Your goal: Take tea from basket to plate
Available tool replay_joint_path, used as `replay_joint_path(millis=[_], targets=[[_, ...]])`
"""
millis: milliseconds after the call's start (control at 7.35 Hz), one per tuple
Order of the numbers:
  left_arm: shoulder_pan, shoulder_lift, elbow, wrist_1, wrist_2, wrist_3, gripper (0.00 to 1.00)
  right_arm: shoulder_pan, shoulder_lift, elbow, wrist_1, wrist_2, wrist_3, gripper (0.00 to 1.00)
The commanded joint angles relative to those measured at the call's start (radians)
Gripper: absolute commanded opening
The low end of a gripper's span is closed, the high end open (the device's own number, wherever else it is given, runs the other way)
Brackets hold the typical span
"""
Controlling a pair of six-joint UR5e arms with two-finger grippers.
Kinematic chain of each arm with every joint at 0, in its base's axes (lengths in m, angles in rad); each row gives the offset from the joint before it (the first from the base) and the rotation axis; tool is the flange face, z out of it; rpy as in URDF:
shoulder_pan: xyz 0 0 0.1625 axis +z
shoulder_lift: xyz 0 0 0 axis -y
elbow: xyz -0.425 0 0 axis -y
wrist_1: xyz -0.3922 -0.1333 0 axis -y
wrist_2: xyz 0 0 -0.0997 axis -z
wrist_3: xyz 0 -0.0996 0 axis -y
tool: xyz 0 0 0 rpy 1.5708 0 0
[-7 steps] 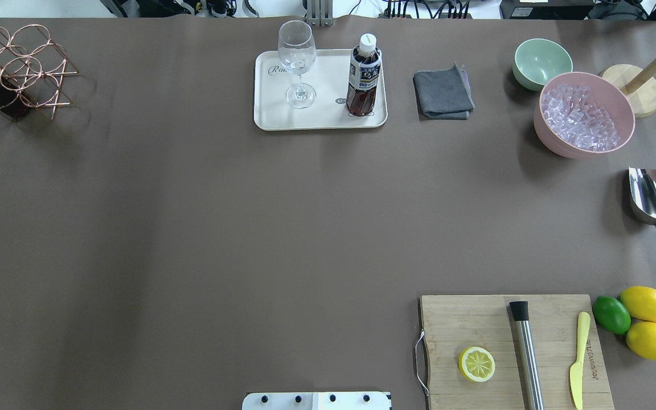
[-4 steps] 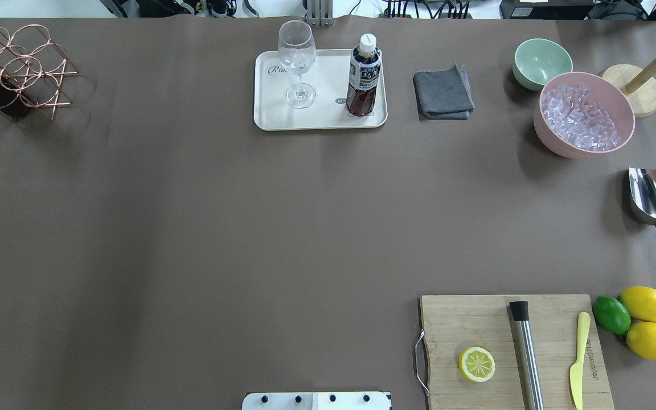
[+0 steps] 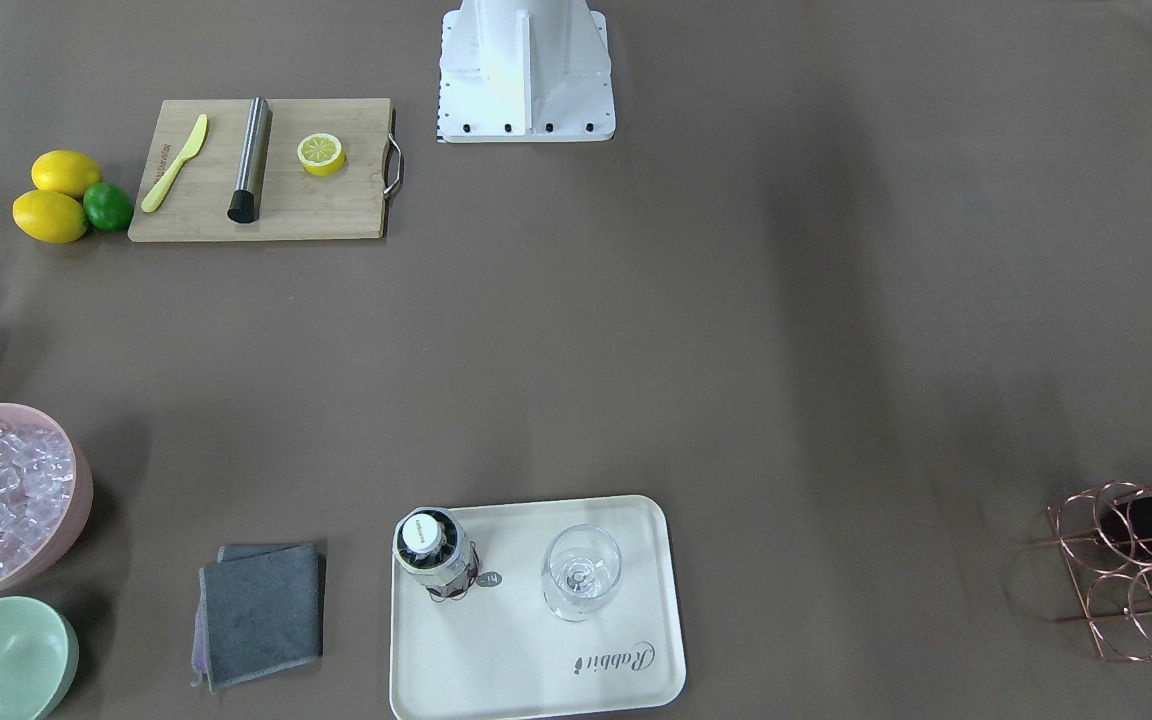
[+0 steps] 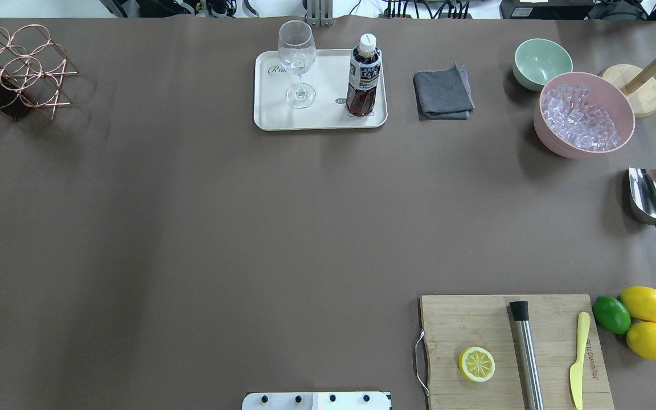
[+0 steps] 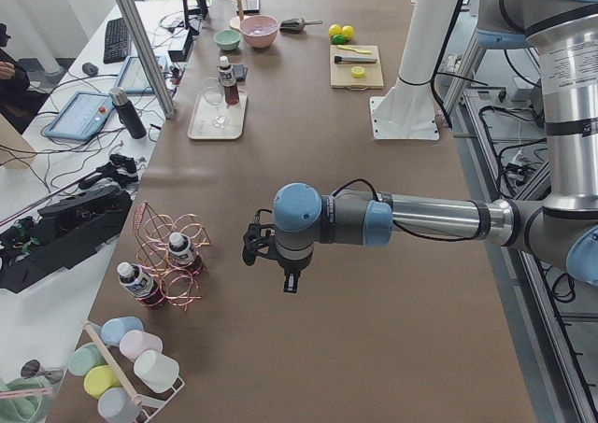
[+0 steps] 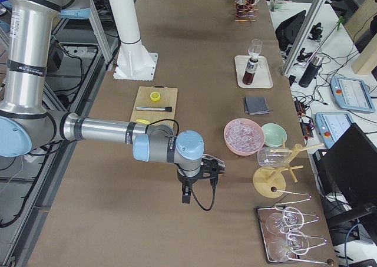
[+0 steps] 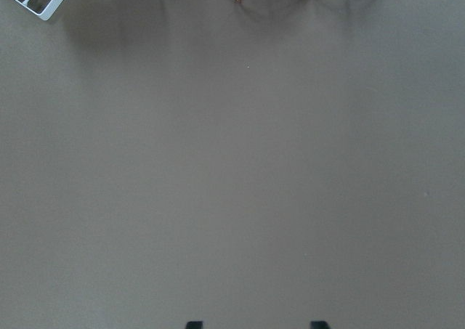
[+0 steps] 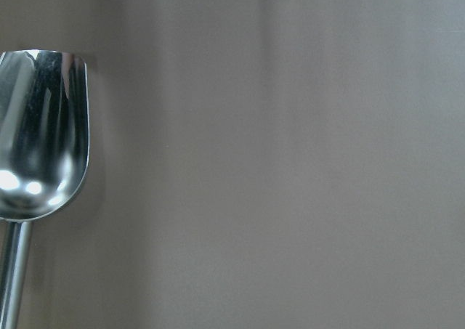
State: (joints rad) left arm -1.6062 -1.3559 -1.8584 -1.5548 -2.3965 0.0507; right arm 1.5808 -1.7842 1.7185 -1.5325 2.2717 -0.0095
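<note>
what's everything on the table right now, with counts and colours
tea: 1, dark brown, upright on plate
plate: 1, cream, far middle
stemmed glass: 1, clear, on plate
basket: 1, copper, far left corner
basket bottles: 2, dark, in basket
cloth: 1, grey, right of plate
small bowl: 1, mint, far right
big bowl: 1, pink, ice-filled, beside mint one
wooden stand: 1, tan, far right
scoop: 1, steel, right edge
cutting board: 1, wooden, near right
lemon half: 1, yellow, on board
rod: 1, steel, on board
knife: 1, yellow, on board
lemons: 2, yellow, right of board
lime: 1, green, beside lemons
left tool: 1, black, mostly shut, near basket
right tool: 1, black, state unclear, table's right end
</note>
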Motion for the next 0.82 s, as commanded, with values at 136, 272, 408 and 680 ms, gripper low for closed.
replay_joint_path(millis=[136,272,408,680], targets=[[0.0,0.004,0.004,0.004,-0.001,-0.002,0.97,0.004,0.0,0.001,-0.001,-0.001,0.0,1.0],[0.0,0.004,0.005,0.005,-0.001,-0.006,0.97,0.004,0.0,0.001,-0.001,-0.001,0.0,1.0],[0.0,0.004,0.007,0.007,-0.003,-0.009,0.97,0.004,0.0,0.001,0.0,-0.001,0.0,1.0],[-0.001,-0.006,0.004,0.083,-0.009,-0.009,0.97,0.004,0.0,0.001,0.0,-0.001,0.0,1.0]])
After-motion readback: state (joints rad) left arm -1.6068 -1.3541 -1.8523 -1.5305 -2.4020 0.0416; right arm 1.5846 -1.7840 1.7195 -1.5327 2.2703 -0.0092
